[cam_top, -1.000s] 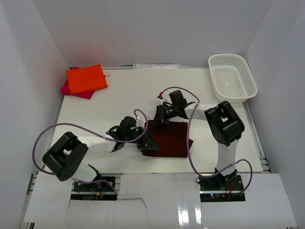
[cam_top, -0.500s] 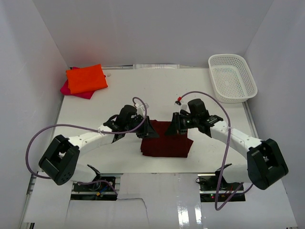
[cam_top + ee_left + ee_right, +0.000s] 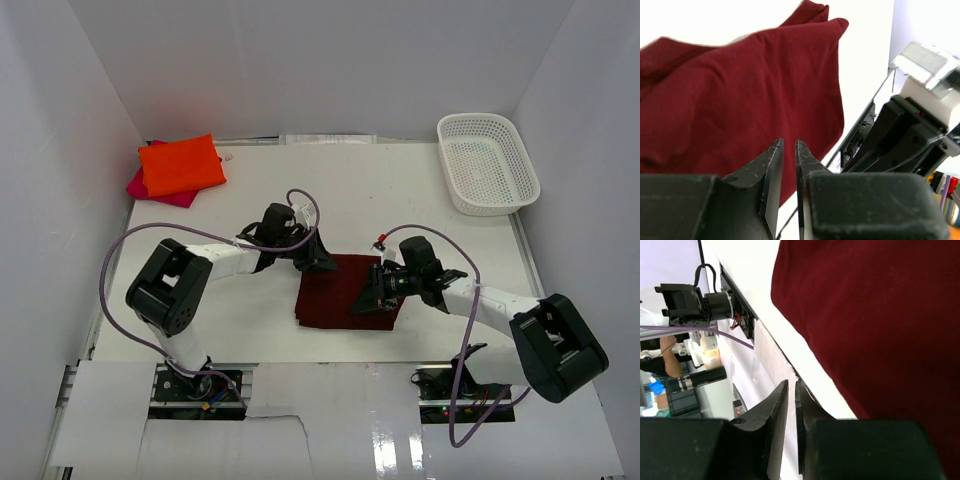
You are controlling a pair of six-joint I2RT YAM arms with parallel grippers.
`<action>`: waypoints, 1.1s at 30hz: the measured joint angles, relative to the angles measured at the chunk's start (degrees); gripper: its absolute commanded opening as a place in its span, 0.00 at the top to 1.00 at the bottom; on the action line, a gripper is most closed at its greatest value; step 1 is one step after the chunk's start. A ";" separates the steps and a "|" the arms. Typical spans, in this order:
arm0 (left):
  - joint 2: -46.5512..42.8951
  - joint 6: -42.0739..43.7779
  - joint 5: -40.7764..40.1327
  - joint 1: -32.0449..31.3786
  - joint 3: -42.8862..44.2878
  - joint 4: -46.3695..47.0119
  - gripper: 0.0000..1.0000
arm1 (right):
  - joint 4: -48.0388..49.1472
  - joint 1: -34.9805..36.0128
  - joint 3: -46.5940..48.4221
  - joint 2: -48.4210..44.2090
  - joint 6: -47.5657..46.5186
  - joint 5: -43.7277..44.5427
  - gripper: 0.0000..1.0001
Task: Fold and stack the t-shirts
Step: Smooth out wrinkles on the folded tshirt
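The dark maroon-red t-shirt lies folded flat in the middle of the table. My left gripper is at its far left corner, jaws together with nothing between them. My right gripper is low over the shirt's right part, also shut and empty. The left wrist view shows the maroon cloth beyond my left gripper. The right wrist view shows the shirt's edge beside my right gripper. The bright orange t-shirt lies folded on the magenta-pink one at the back left.
A white mesh basket stands at the back right corner. White walls close in the table on three sides. The table's near edge runs just below the maroon shirt. My right arm shows at the right of the left wrist view.
My left gripper has moved up to the shirt's far left corner. My right gripper has swung from the shirt's far edge down over its right side. The shirt now lies flat and released.
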 measured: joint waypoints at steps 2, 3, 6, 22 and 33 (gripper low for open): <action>2.05 0.15 0.68 0.00 0.94 0.79 0.73 | 2.97 0.00 -0.87 2.08 1.11 -0.87 0.84; 2.89 0.31 0.79 0.00 1.29 1.09 0.74 | 4.44 0.00 -1.07 3.26 1.42 -1.33 0.84; 4.52 0.76 0.98 0.00 1.75 1.70 0.74 | 9.44 0.00 -1.16 8.52 2.47 -2.58 0.85; 6.01 1.42 -1.95 8.02 -2.38 -0.35 0.74 | 20.50 -1.14 -1.70 24.41 3.91 -5.40 0.89; 4.79 1.68 -13.73 8.50 5.79 -13.64 0.71 | 11.10 -0.68 0.92 20.22 -0.42 -0.44 0.87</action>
